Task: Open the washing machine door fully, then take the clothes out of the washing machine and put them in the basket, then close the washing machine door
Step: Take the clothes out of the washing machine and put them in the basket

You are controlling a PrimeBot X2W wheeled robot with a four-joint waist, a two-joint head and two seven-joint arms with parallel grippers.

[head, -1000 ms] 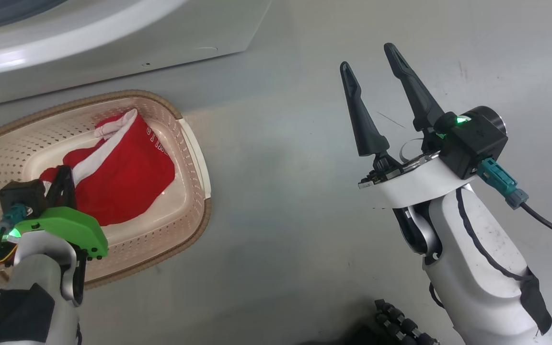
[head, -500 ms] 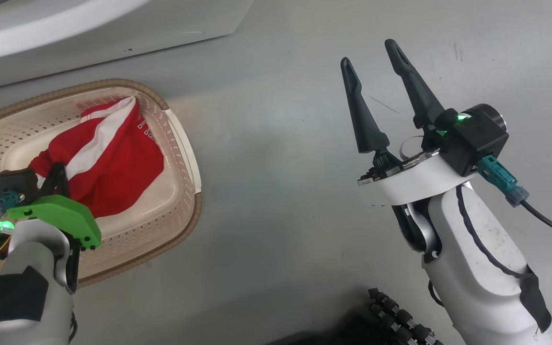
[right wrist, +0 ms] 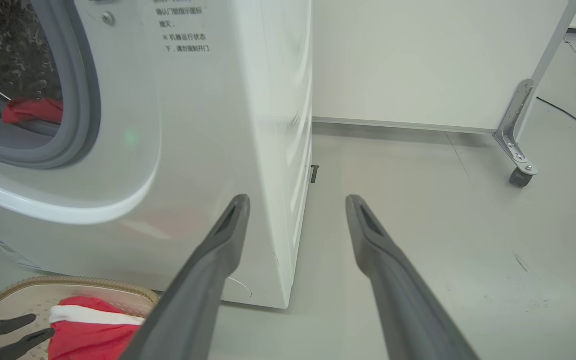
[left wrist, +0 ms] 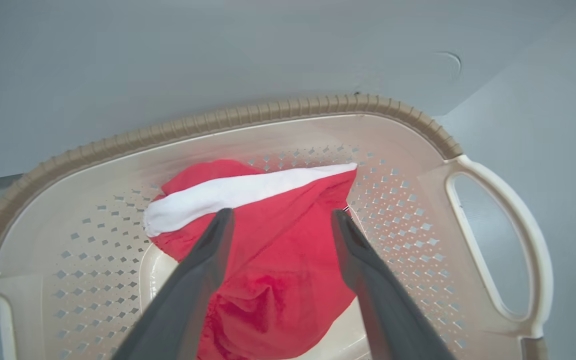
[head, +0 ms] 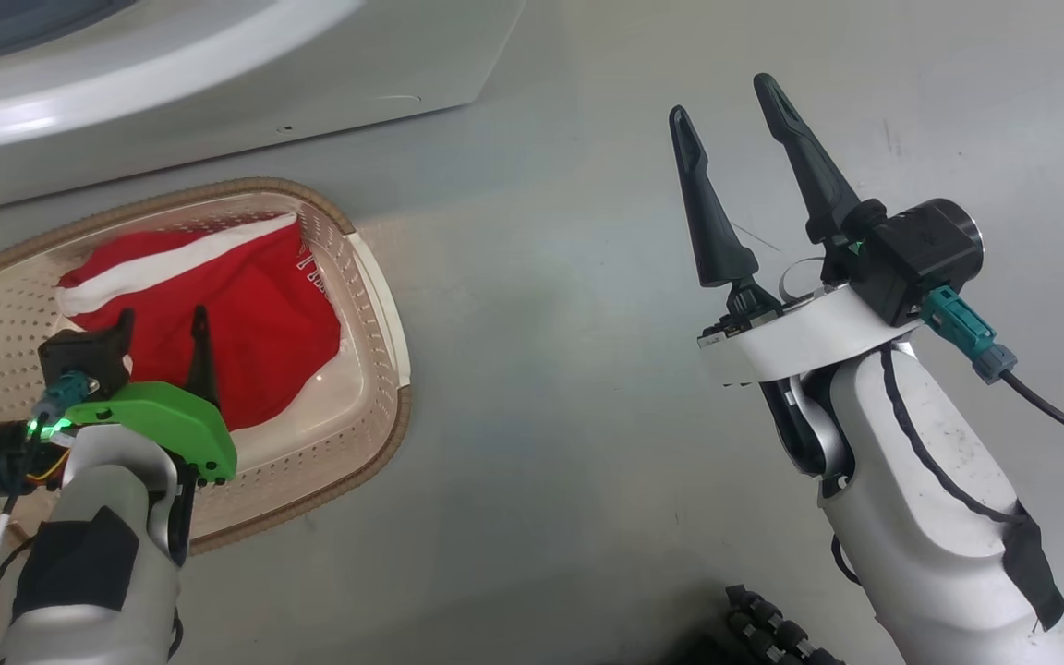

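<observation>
The cream basket [head: 375,305] sits on the floor in front of the white washing machine [head: 218,83]. One piece of the red clothes [head: 264,323] with a white band lies inside it. My left gripper [head: 163,319] hangs open just above that garment, fingers [left wrist: 208,260] apart on either side of the red cloth [left wrist: 278,250], holding nothing. My right gripper [head: 721,100] stands open and empty over bare floor to the right. In the right wrist view more red clothes [right wrist: 33,110] lie in the washing machine's [right wrist: 193,125] drum behind the grey gasket. The washing machine door is out of view.
A white panel on a metal caster bracket [right wrist: 518,165] stands on the grey floor right of the washer. A black cable [head: 1049,425] trails from my right wrist. A dark ribbed part [head: 772,628] sits at the head view's bottom edge.
My left gripper has opened and let go of the red garment, which now lies spread wider in the basket. The head camera has shifted a little. The right arm has barely moved.
</observation>
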